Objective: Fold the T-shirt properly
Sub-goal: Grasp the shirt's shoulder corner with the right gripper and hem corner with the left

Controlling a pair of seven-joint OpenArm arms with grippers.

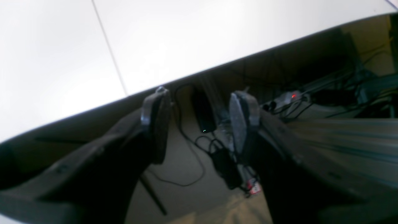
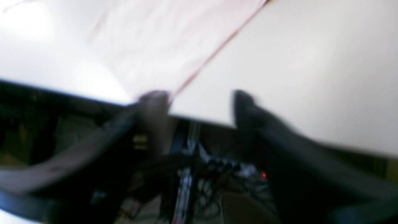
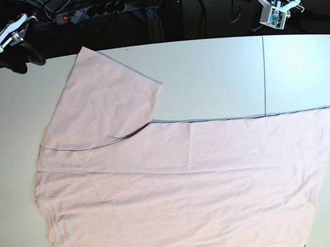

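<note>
White worktop (image 1: 186,37) fills my left wrist view, its edge slanting above floor cables; the left gripper (image 1: 200,124) hangs off that edge, jaws apart on nothing. From my right wrist, blurred, the right gripper (image 2: 199,109) also stands parted and empty, the T-shirt (image 2: 161,40) reaching to its fingertip. My base view shows the shirt flat, plain side up, long axis left-right, one sleeve angled toward the far-left corner.

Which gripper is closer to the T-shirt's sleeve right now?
Right. The right gripper hangs off the table's far edge, just beside the T-shirt's sleeve tip; the left gripper sits far across the table.
</note>
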